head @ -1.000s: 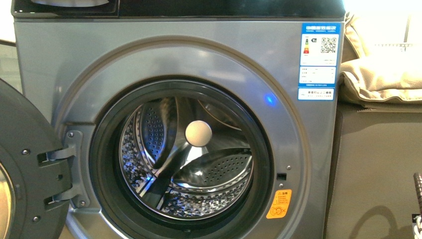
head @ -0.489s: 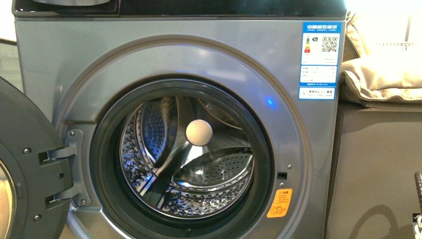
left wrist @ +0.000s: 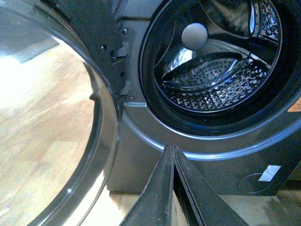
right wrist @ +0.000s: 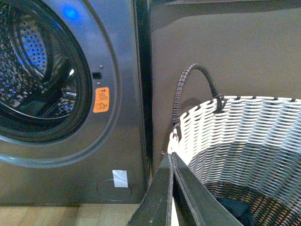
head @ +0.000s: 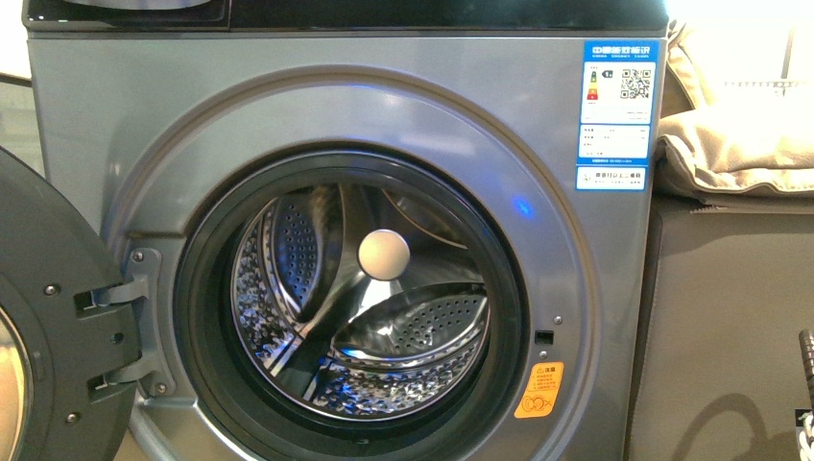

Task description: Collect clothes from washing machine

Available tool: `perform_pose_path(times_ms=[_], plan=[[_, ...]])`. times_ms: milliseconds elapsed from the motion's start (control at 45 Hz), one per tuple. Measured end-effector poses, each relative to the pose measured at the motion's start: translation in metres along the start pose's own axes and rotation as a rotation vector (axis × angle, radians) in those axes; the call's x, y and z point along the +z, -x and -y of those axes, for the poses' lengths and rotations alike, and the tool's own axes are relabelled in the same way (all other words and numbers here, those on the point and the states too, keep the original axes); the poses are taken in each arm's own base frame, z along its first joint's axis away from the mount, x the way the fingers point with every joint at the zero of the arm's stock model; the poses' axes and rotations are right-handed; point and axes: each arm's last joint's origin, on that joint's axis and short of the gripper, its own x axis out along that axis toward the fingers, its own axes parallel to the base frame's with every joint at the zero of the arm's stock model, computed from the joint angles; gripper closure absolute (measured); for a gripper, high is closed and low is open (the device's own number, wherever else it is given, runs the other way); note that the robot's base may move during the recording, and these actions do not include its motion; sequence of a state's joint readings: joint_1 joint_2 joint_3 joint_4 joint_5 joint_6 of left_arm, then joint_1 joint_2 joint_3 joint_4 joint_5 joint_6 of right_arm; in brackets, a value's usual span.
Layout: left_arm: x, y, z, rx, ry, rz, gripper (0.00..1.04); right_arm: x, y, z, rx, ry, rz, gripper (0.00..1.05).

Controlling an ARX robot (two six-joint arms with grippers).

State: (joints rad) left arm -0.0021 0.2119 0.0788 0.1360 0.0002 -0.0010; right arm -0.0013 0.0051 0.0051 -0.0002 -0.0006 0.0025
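With its one door swung wide, the washer shows me one bare steel drum. My left pincer hangs low before the opening, tips together. My right pincer, also pressed together, sits over the rim of one woven basket; one dark garment lies at its bottom.

The washing machine has a smooth, satin grey metallic front, and its perforated steel drum shines glossy. At lower right of the right wrist view, the woven basket looks ribbed and matt; the floor is pale wood.
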Motion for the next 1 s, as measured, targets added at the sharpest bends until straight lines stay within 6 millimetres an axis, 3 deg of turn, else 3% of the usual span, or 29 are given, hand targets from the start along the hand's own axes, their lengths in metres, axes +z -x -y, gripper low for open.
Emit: perform_pose_path(times_ms=[444,933,1000], plan=[[-0.020,0.012,0.000,0.000,0.000,-0.002,1.01,0.000,0.000,0.000,0.000,0.000,0.001,1.02],[-0.020,0.012,0.000,0.000,0.000,0.001,1.01,0.000,0.000,0.000,0.000,0.000,0.001,1.02],[-0.020,0.012,0.000,0.000,0.001,0.001,0.92,0.000,0.000,0.000,0.000,0.001,0.001,1.02]])
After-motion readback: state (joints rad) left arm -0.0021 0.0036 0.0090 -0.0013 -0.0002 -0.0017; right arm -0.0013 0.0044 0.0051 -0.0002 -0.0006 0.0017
